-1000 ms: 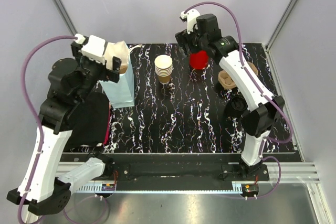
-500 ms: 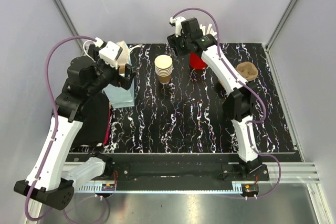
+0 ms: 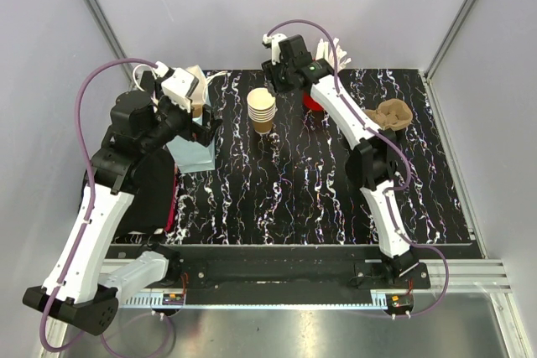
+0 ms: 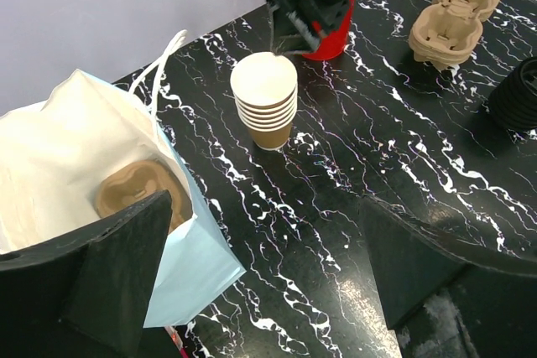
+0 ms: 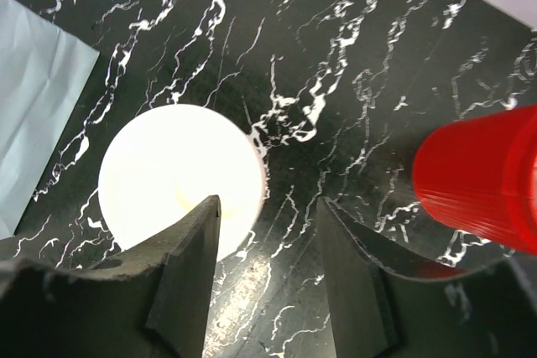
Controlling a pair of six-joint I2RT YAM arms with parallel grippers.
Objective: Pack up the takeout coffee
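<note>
We see a black tabletop (image 3: 277,199) with white squiggly lines. A blue paper bag (image 3: 191,150) stands near its far left corner. A stack of brown cups (image 3: 262,110) and a red cup (image 3: 315,101) stand by the far edge. A brown cup tray (image 3: 393,114) and a stack of black lids (image 4: 516,94) sit by the right edge.

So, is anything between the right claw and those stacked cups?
Nothing visible: the right gripper hangs just above the rim of the stack of cups, fingers apart, and the red cup stands clear to one side.
</note>
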